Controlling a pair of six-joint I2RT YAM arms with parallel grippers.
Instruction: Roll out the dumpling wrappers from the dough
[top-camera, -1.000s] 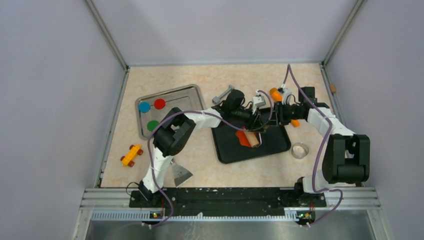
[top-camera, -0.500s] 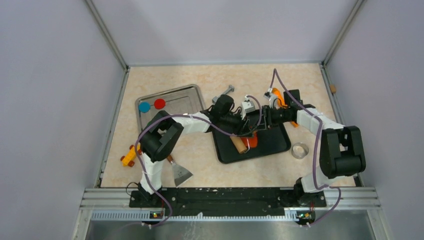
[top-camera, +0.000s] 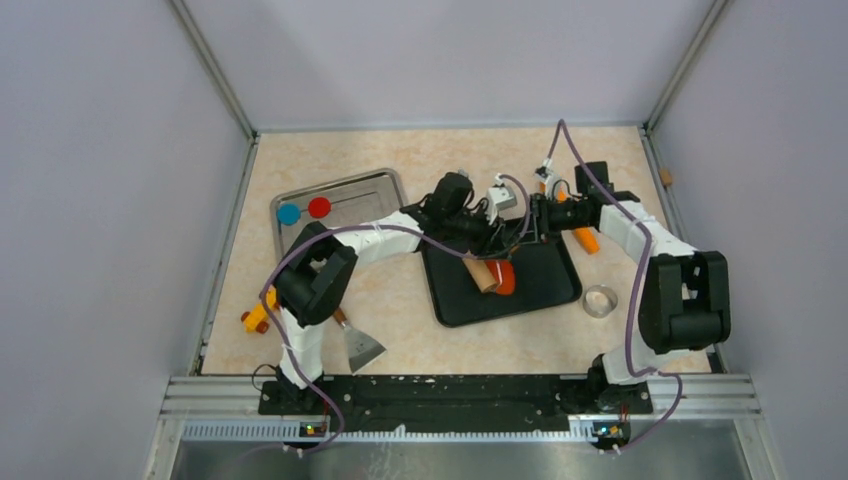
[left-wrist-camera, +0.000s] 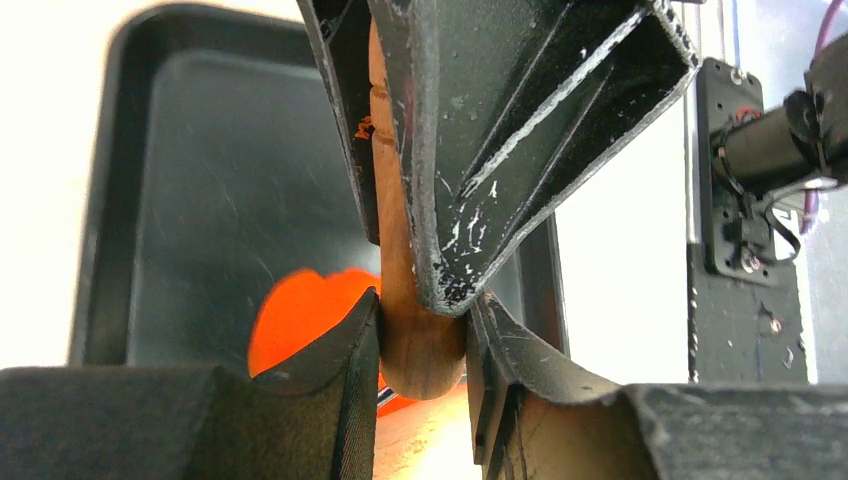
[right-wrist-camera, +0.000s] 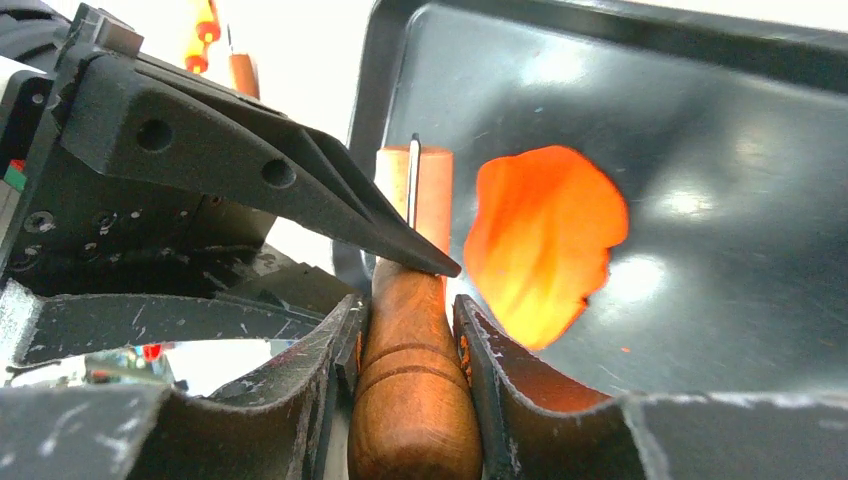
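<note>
The dough (top-camera: 506, 279) is a flat ragged orange-red piece lying on the black tray (top-camera: 545, 292). It shows in both wrist views (left-wrist-camera: 300, 315) (right-wrist-camera: 545, 235). A wooden rolling pin (top-camera: 484, 272) lies just left of the dough, across the tray. My left gripper (top-camera: 497, 245) (left-wrist-camera: 425, 330) is shut on one handle (left-wrist-camera: 420, 345). My right gripper (top-camera: 522, 238) (right-wrist-camera: 408, 320) is shut on the same handle. A blue dumpling wrapper (top-camera: 289, 213) and a red one (top-camera: 319, 207) lie in the metal tray (top-camera: 375, 180) at the left.
An orange carrot toy (top-camera: 585, 238) lies right of the black tray. A metal ring cutter (top-camera: 600, 300) stands near the tray's right corner. A scraper (top-camera: 362, 348) and a yellow toy car (top-camera: 255, 318) lie near the left arm's base.
The rolling pin has passed leftward over the dough, from its right side to its left. Both grippers, still holding it, then drew it a little toward the back.
</note>
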